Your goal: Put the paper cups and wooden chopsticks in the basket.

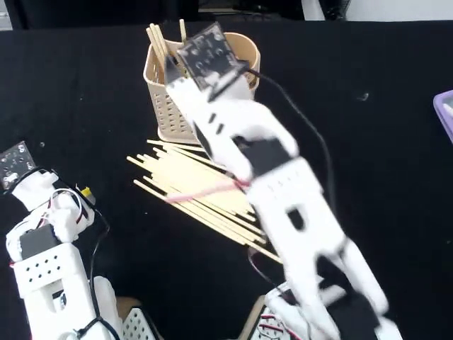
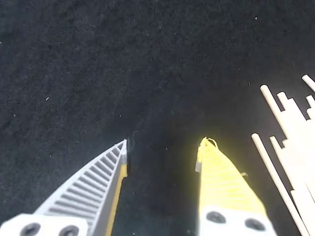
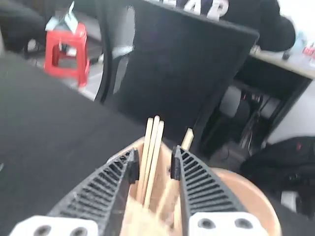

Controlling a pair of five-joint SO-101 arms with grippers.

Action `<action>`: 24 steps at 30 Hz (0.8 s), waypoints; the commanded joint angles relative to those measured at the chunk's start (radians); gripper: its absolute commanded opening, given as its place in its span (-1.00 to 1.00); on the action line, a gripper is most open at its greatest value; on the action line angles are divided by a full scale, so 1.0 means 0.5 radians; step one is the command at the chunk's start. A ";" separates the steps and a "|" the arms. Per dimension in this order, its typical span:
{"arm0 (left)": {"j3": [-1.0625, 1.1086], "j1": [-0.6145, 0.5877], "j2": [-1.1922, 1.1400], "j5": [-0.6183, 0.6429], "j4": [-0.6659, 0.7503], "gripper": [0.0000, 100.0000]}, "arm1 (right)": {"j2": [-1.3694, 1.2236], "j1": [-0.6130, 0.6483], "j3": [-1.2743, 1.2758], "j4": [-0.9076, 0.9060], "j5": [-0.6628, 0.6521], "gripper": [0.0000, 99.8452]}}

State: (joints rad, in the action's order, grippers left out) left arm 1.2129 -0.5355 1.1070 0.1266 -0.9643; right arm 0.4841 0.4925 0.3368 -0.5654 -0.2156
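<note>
The right arm (image 1: 283, 184) extends from the near edge of the black bench (image 1: 368, 177) to the cream slotted basket (image 1: 166, 113), which stands upright at the far side. The right pincer (image 3: 152, 164) sits above the basket opening, released: its jaws stand slightly apart on either side of the upright wooden chopsticks (image 3: 153, 142), with a gap visible at one jaw. These upright wooden chopsticks (image 1: 157, 39) lean against the basket's wall. A loose pile of chopsticks (image 1: 184, 170) lies flat on the bench just in front of the basket, with a pink strip (image 1: 205, 191) across it. The left pincer (image 2: 162, 147) is released, jaws wide apart and holding nothing, low over bare bench near the ends of the pile.
</note>
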 commanded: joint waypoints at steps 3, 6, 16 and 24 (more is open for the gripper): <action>-0.032 -0.005 -0.006 0.000 0.034 -0.55 | 0.474 -0.018 0.094 -1.083 -0.003 -0.76; -0.032 -0.005 -0.006 0.000 0.034 -0.55 | 0.511 0.037 0.489 -1.172 -0.031 -0.75; -0.032 -0.005 -0.006 0.000 0.034 -0.55 | 0.226 0.178 1.588 -0.390 -0.325 -0.57; -0.032 -0.011 -0.006 0.000 0.031 -0.55 | -0.189 0.190 1.536 -0.381 -0.522 -0.61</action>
State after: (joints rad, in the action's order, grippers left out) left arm 1.2129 -0.5355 1.1070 0.1266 -0.9643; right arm 0.4227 0.5708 1.1377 -0.7649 -0.4519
